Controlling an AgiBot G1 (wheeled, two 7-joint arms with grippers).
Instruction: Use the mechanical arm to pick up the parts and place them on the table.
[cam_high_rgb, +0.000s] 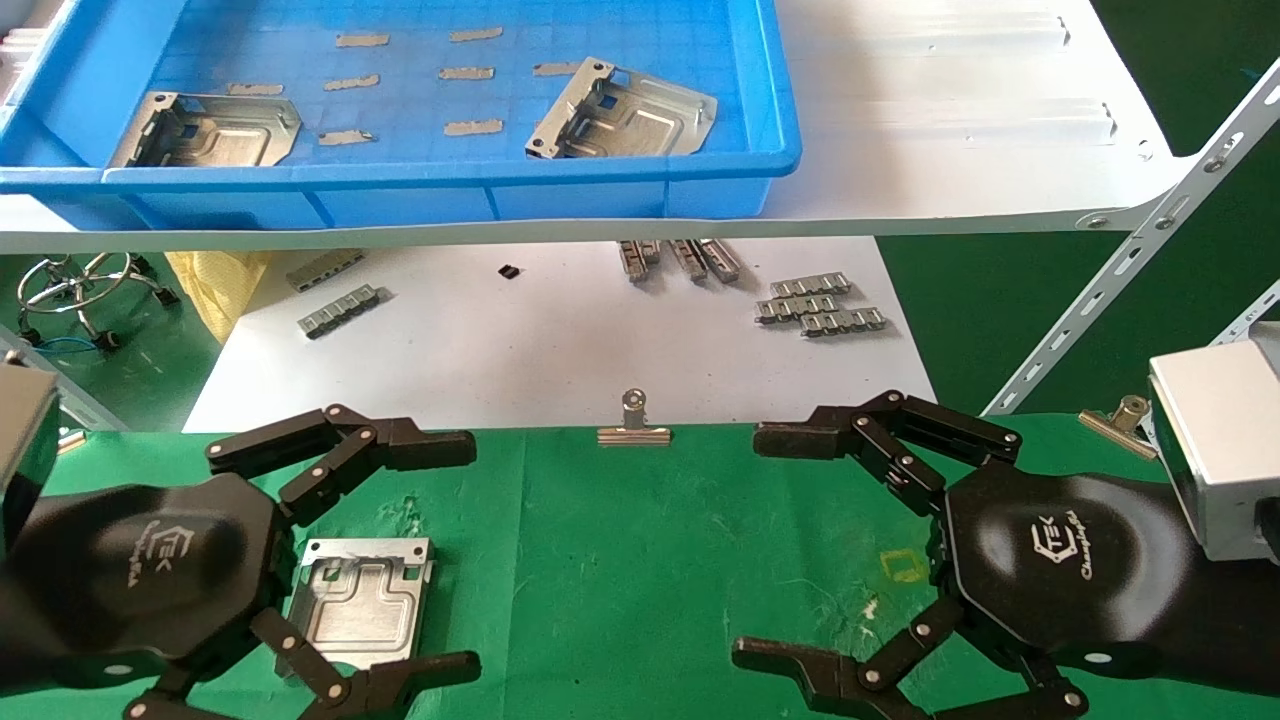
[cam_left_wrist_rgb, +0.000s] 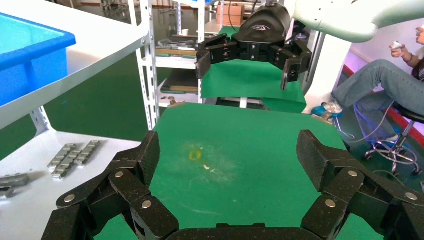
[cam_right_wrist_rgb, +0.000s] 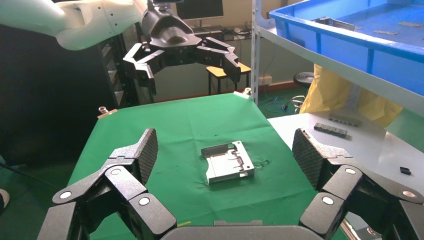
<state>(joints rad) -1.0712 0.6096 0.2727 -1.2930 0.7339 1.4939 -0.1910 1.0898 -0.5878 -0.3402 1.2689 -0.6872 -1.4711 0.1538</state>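
One silver part lies flat on the green table, also in the right wrist view. My left gripper is open and empty, held above the table; in the head view the part shows between its fingers, untouched. My right gripper is open and empty over the table's right half. Two more parts lie in the blue tray. The left wrist view shows its own open gripper over bare green cloth, with the right gripper farther off.
The blue tray sits on a white shelf board above the table's far edge. Small grey strips lie on a white sheet below it. Binder clips hold the cloth's far edge. A slanted shelf bracket stands at right.
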